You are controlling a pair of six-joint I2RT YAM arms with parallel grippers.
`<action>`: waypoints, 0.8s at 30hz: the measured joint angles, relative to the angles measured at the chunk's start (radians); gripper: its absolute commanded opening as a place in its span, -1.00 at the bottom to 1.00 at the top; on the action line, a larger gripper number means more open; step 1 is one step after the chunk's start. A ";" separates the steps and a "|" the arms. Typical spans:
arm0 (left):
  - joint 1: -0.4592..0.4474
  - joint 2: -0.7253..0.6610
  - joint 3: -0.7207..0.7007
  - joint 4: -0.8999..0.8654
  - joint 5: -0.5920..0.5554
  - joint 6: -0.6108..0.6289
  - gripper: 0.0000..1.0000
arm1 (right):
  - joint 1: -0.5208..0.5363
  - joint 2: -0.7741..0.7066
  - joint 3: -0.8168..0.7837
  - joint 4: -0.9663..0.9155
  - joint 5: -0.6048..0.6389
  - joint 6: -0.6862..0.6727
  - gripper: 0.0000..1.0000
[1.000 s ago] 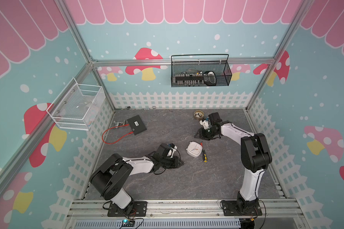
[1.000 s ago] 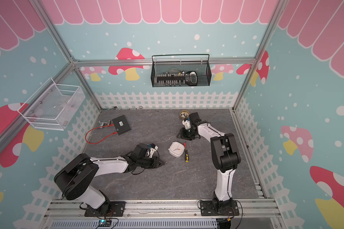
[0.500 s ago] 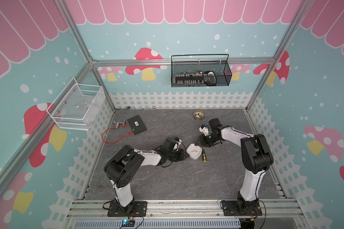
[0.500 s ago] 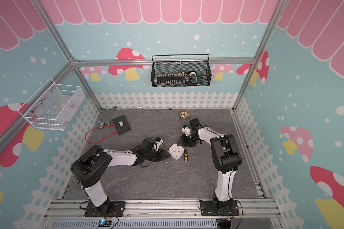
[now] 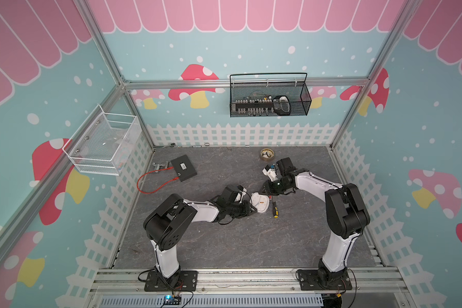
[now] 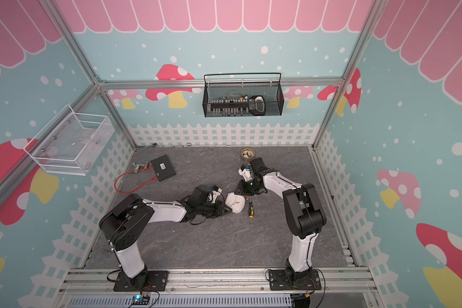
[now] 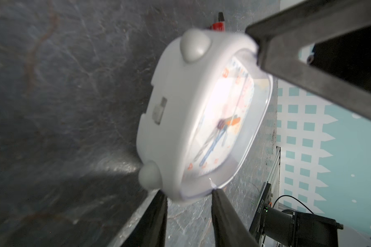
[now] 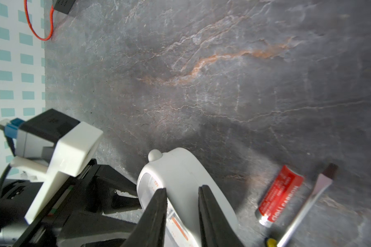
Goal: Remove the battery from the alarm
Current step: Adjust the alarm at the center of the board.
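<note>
Grey slate surface (image 5: pixel 224 245). Alarm (image 5: pixel 260 204) mid-surface, face showing (tilted in the left wrist view). Left gripper (image 7: pixel 187 194) pinches its 9 o'clock rim, jaws partly closed. Right gripper (image 8: pixel 183 189) straddles the 1 o'clock corner; cannot tell if it grips. Battery (image 8: pixel 280 195) lies loose at the alarm's 2 o'clock, beside the screwdriver (image 8: pixel 308 201) blade.

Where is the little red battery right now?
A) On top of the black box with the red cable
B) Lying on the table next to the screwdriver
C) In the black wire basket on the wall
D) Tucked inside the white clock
B: in the right wrist view the battery lies loose on the table alongside the screwdriver, outside the alarm.
</note>
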 measured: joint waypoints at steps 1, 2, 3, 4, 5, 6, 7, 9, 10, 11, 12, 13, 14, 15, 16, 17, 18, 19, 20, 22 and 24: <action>0.011 -0.013 -0.008 -0.013 -0.003 0.001 -0.24 | 0.010 0.000 0.000 0.002 0.002 0.001 -0.40; 0.021 -0.024 -0.015 -0.022 -0.008 0.002 -0.24 | 0.016 0.000 0.000 0.001 0.004 0.002 -0.40; 0.034 -0.039 -0.022 -0.036 -0.018 0.005 -0.24 | 0.024 0.000 0.000 -0.002 0.005 0.005 -0.40; 0.048 -0.052 -0.028 -0.047 -0.029 0.008 -0.24 | 0.031 0.000 -0.002 -0.004 0.005 0.008 -0.40; 0.060 -0.062 -0.032 -0.052 -0.039 0.012 -0.24 | 0.037 0.000 -0.005 -0.008 0.005 0.011 -0.40; 0.075 -0.069 -0.036 -0.054 -0.049 0.016 -0.24 | 0.044 0.000 -0.009 -0.013 0.004 0.015 -0.40; 0.089 -0.076 -0.037 -0.055 -0.058 0.018 -0.24 | 0.051 0.000 -0.016 -0.019 0.002 0.019 -0.40; 0.110 -0.084 -0.041 -0.055 -0.072 0.023 -0.24 | 0.065 0.000 -0.030 -0.029 -0.002 0.029 -0.40; 0.119 -0.089 -0.044 -0.054 -0.076 0.024 -0.24 | 0.073 0.000 -0.039 -0.032 -0.005 0.033 -0.40; 0.126 -0.093 -0.047 -0.053 -0.079 0.026 -0.24 | 0.082 0.000 -0.046 -0.034 -0.008 0.038 -0.40; 0.132 -0.098 -0.050 -0.053 -0.084 0.028 -0.24 | 0.091 0.000 -0.054 -0.035 -0.011 0.043 -0.40; 0.137 -0.102 -0.053 -0.054 -0.088 0.031 -0.24 | 0.101 0.000 -0.058 -0.035 -0.017 0.050 -0.40; 0.141 -0.104 -0.055 -0.056 -0.092 0.035 -0.24 | 0.110 0.000 -0.059 -0.035 -0.019 0.057 -0.40; 0.145 -0.105 -0.056 -0.057 -0.097 0.039 -0.24 | 0.117 0.000 -0.060 -0.033 -0.019 0.064 -0.40; 0.149 -0.106 -0.056 -0.058 -0.101 0.042 -0.24 | 0.126 0.000 -0.062 -0.029 -0.021 0.072 -0.40; 0.152 -0.107 -0.057 -0.059 -0.106 0.044 -0.24 | 0.132 0.000 -0.064 -0.026 -0.022 0.080 -0.40; 0.154 -0.110 -0.058 -0.061 -0.109 0.047 -0.24 | 0.138 -0.001 -0.066 -0.021 -0.022 0.088 -0.40; 0.156 -0.114 -0.060 -0.063 -0.114 0.049 -0.24 | 0.143 -0.001 -0.066 -0.018 -0.022 0.096 -0.39; 0.157 -0.117 -0.061 -0.066 -0.118 0.051 -0.24 | 0.147 -0.001 -0.066 -0.014 -0.021 0.103 -0.40; 0.159 -0.124 -0.064 -0.074 -0.125 0.058 -0.24 | 0.154 -0.001 -0.066 -0.009 -0.019 0.117 -0.39; 0.162 -0.130 -0.066 -0.081 -0.128 0.065 -0.24 | 0.160 -0.001 -0.066 -0.002 -0.015 0.130 -0.37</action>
